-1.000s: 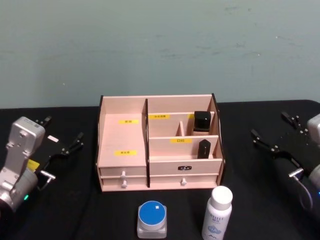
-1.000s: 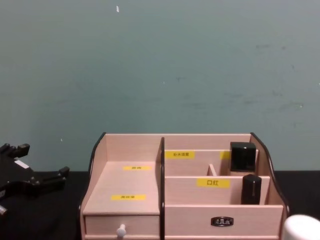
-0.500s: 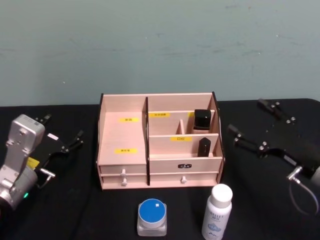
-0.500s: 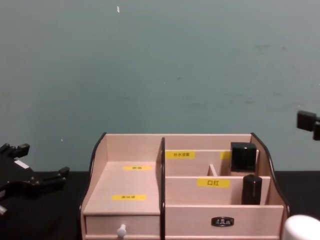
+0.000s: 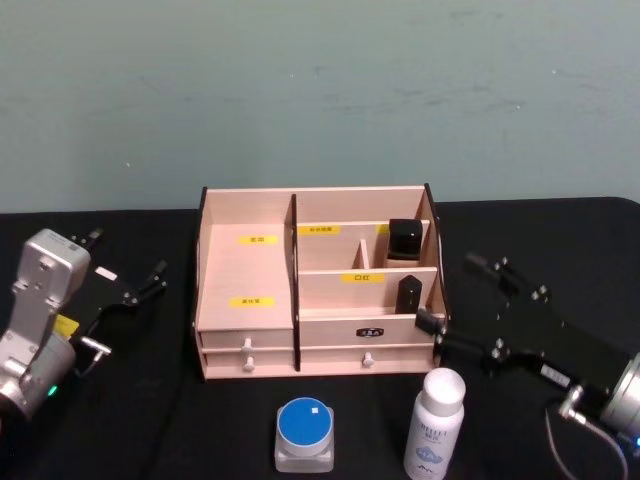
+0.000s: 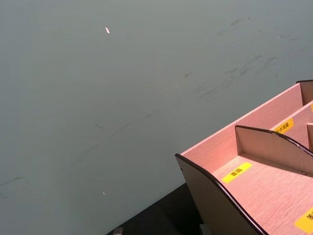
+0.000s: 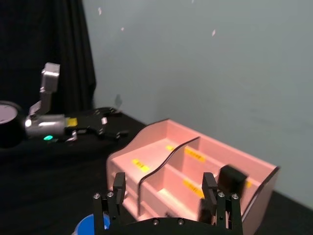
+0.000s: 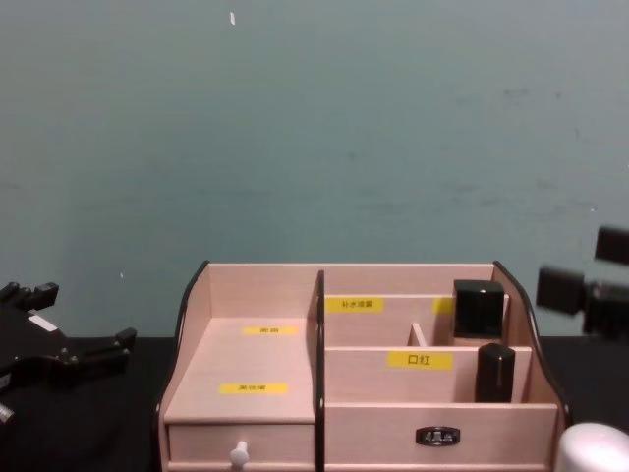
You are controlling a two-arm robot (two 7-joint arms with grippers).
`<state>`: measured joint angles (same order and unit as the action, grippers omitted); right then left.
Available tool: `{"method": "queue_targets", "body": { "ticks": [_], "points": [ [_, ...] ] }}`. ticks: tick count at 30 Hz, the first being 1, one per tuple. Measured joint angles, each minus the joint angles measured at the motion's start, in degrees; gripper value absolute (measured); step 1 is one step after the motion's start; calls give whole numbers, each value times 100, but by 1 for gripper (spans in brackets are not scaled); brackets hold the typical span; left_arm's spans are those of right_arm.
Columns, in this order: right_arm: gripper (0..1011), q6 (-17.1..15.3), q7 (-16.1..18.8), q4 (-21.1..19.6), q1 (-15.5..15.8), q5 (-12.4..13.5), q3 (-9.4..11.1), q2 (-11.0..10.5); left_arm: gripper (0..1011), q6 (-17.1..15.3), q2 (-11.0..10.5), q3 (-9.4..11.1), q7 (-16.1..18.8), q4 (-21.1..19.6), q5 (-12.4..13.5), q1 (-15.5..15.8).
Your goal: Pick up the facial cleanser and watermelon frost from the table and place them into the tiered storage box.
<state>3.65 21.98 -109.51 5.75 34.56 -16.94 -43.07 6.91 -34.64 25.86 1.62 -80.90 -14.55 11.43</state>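
The wall [image 5: 320, 90] behind is a flat blue-green. It has faint scratches [image 6: 220, 85] and a small white speck [image 8: 232, 18] high up. The table [image 5: 150, 430] is black all over, and a black curtain [image 7: 44, 39] hangs at one end of the wall.

Soft, diffuse light lies evenly on the teal wall [image 5: 320, 90]; the black table [image 5: 180, 430] soaks it up and reads flat and dark. Inside the tiered storage box [image 5: 245, 270] the dividers cast faint, soft-edged shadows; the white bottle [image 8: 593, 447] is the brightest spot in the chest view; the left wrist view is dimmer overall.
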Motion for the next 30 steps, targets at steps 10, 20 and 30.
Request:
{"method": "queue_targets", "body": {
  "ticks": [10, 20, 30],
  "points": [
    [1002, -442, 110, -393, 442, 136, 122, -170, 1010, 0, 0, 0, 0, 0, 0, 0],
    [1002, -976, -181, -874, 1047, 38, 402, -407, 1010, 0, 0, 0, 0, 0, 0, 0],
    [1002, -1151, -383, -993, 1318, -222, 560, -405, 1010, 0, 0, 0, 0, 1, 0, 0]
  ]
}}
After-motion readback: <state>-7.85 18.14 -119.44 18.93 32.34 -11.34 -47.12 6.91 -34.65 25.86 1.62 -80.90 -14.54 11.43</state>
